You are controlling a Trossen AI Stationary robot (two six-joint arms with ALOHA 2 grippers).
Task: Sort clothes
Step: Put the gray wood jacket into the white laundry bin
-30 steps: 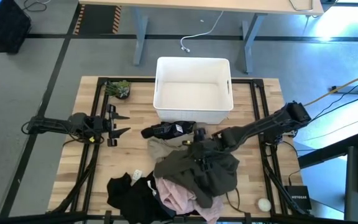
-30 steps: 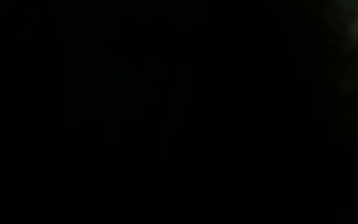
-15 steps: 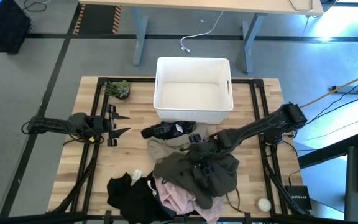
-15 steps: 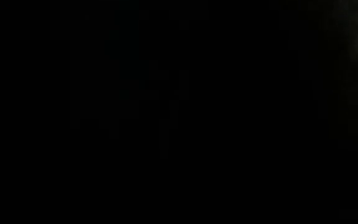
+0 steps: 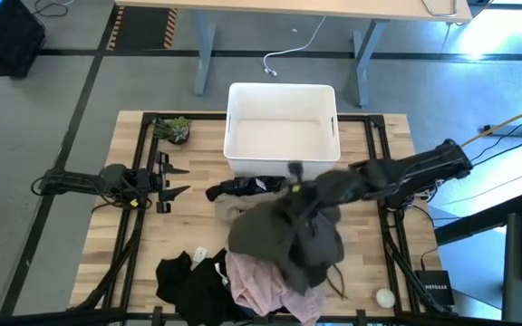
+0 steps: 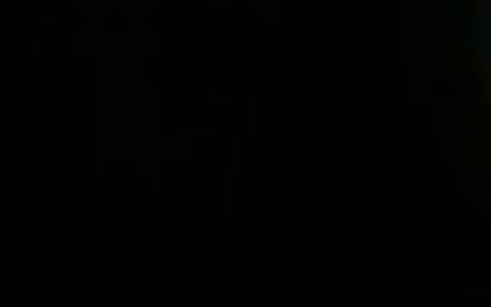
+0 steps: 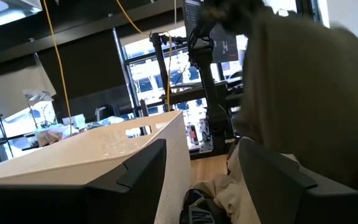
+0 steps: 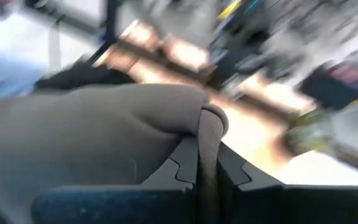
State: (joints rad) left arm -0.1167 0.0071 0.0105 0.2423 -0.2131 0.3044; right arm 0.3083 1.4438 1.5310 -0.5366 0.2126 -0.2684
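Observation:
The clothes lie in a heap at the table's near middle: a dark olive green garment [image 5: 288,231] on top, pale pink [image 5: 259,281] and black [image 5: 187,276] ones beneath, a beige one [image 5: 228,210] and a navy one [image 5: 241,188] by the white bin [image 5: 282,131]. My right gripper [image 5: 296,174] is shut on the olive garment [image 7: 303,93], just in front of the bin. At the table's left, my left gripper [image 5: 176,179] stands open, holding nothing. The low view is dark. My right gripper pinches a fold of the olive garment [image 8: 209,140] between its two fingers [image 8: 180,167]; the cloth bulges out past the fingertips. The garment's held part is raised and the rest hangs below it, with the lower end [image 5: 308,267] on the heap.
A small green plant [image 5: 172,129] stands at the far left of the table. A white ball [image 5: 385,296] and a dark box [image 5: 433,286] lie at the near right. The bin's wall [image 7: 104,155] shows close in the left wrist view. Bare wood lies left of the heap.
My right gripper has shut on the olive garment and gone up and toward the far edge, nearer the bin. The garment's upper part has been drawn up with it, while its lower part stays on the heap.

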